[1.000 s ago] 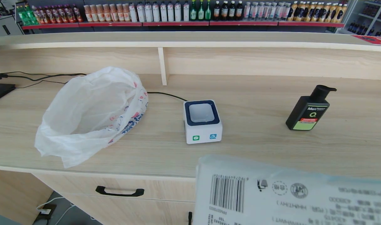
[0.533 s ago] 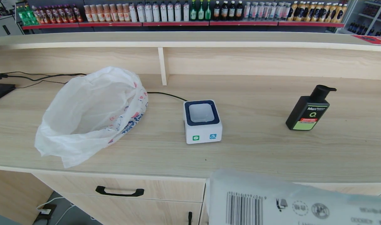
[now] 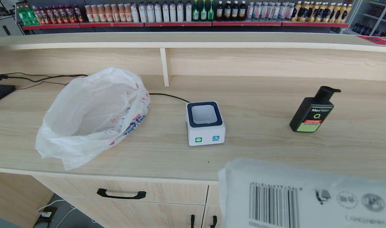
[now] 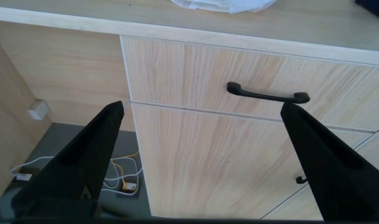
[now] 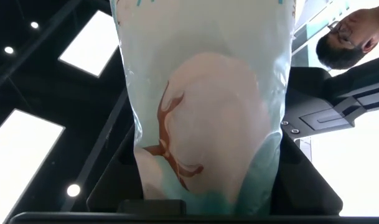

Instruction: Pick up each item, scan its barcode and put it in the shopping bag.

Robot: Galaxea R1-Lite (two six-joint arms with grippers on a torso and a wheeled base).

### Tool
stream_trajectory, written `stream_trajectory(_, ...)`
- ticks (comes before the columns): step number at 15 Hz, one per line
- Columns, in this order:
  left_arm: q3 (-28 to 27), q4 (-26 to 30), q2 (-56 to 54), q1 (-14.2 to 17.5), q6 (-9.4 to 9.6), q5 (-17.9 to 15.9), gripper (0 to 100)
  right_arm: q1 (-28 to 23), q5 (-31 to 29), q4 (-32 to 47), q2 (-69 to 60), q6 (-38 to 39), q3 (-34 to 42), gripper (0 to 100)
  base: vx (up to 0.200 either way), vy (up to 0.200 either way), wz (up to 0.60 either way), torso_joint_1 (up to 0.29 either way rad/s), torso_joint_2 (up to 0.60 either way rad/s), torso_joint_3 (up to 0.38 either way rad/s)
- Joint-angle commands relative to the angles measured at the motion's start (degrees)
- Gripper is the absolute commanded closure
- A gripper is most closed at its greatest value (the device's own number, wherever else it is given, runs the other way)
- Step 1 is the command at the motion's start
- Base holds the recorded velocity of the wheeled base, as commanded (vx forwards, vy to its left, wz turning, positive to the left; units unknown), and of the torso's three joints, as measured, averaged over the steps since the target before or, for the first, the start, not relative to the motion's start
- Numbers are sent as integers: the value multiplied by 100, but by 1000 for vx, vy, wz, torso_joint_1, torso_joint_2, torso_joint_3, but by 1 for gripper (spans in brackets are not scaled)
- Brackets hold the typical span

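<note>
The packet point(image 3: 307, 196) is a flat pouch of glossy, slightly crinkled white film. It is held in the air over the near edge of the worktop point(image 3: 259, 148), at the robot's right and close under the head camera. The side facing that camera carries a black barcode point(image 3: 272, 204) and a row of small round marks (the print is too blurred to make out). In the right wrist view its other face is pale teal around a rounded pinkish-white shape crossed by thin brown branching lines. There the right claw point(image 5: 208, 183) grips the pouch, its dark fingers pressed to either side of the film.

The left claw point(image 4: 201, 109) hangs low in front of the wooden drawer fronts, its two black wedge-shaped fingers spread wide with nothing between them. A black bar handle point(image 4: 267, 94) lies beyond it.

On the pale wood-grain worktop, the shopping bag point(image 3: 91, 117) slumps at the left, thin white plastic with red and blue print, its mouth gaping toward the robot. The scanner point(image 3: 205, 123), a white box with a dark blue frame around its window, sits in the middle, a black cable point(image 3: 169, 96) trailing from behind it. A black pump bottle point(image 3: 312, 110) with a green label stands upright, well apart at the right.
</note>
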Motion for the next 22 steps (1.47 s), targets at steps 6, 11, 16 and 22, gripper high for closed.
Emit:
stream_trajectory(6,0,1,0,0,-4,1,0,-38,-15,-6,-573,-159,54,100,0,0,0,0,0,0)
stream_trajectory(11,0,1,0,0,-4,1,0,-618,-6,-6,-564,-1732,134,100,0,0,0,0,0,0)
stream_trajectory(16,0,1,0,0,-4,1,0,-662,20,-6,-441,-3991,424,100,0,0,0,0,0,0)
stream_trajectory(22,0,1,0,0,-4,1,0,-1084,521,-6,122,-7902,90,100,0,0,0,0,0,0)
